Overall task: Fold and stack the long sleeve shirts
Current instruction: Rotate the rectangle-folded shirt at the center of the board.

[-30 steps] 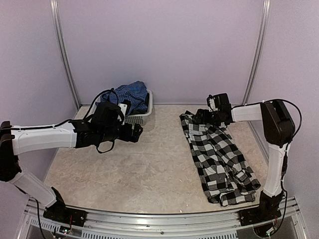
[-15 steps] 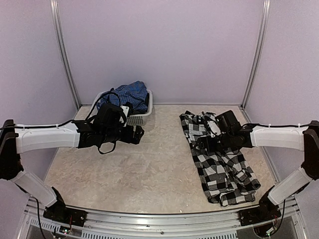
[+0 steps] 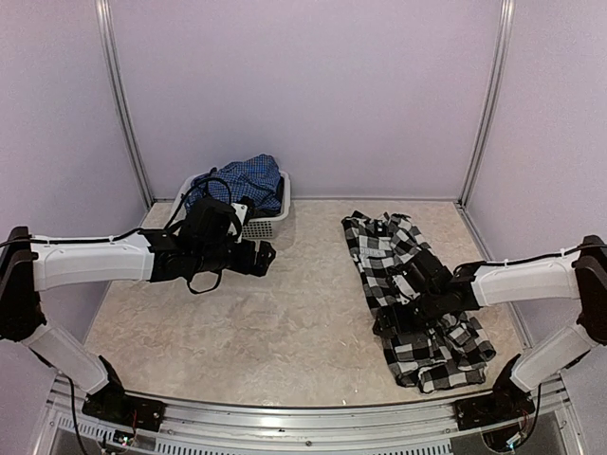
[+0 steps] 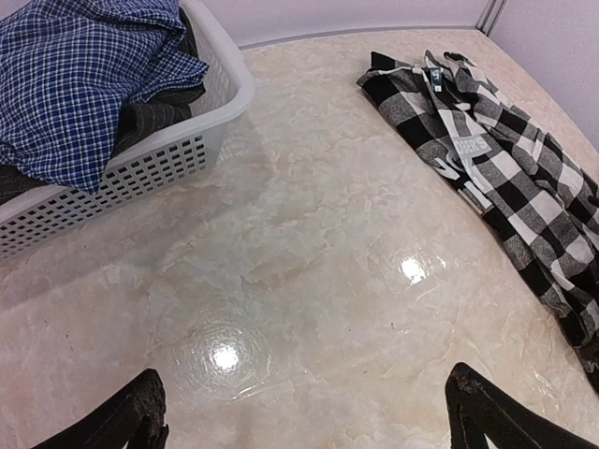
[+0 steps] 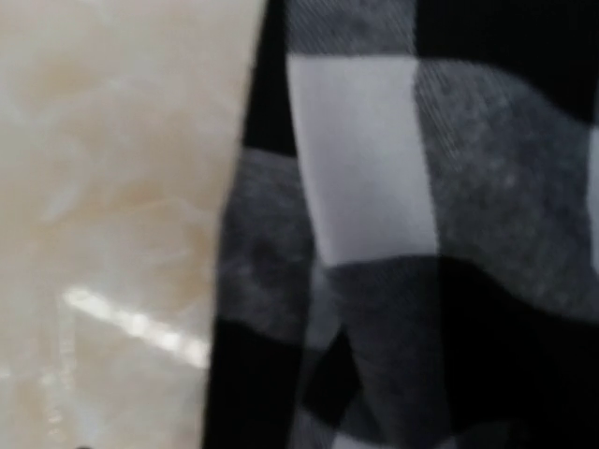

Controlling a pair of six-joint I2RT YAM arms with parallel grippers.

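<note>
Your left gripper [image 3: 263, 253] hangs spread wide, holding nothing, over the table [image 3: 285, 313] beside the basket [image 3: 264, 226] with the blue shirt [image 3: 248, 180] bunched inside. Your right gripper [image 3: 396, 318] sits low on the black-and-white shirt [image 3: 398, 254], which lies on the table's right side. The wrist view is mostly blurred check with the fingers hidden, so its grip can't be told.

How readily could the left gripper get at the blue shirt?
Probably yes: the left gripper hovers open just beside the basket, and the blue shirt sits heaped on top, uncovered.
</note>
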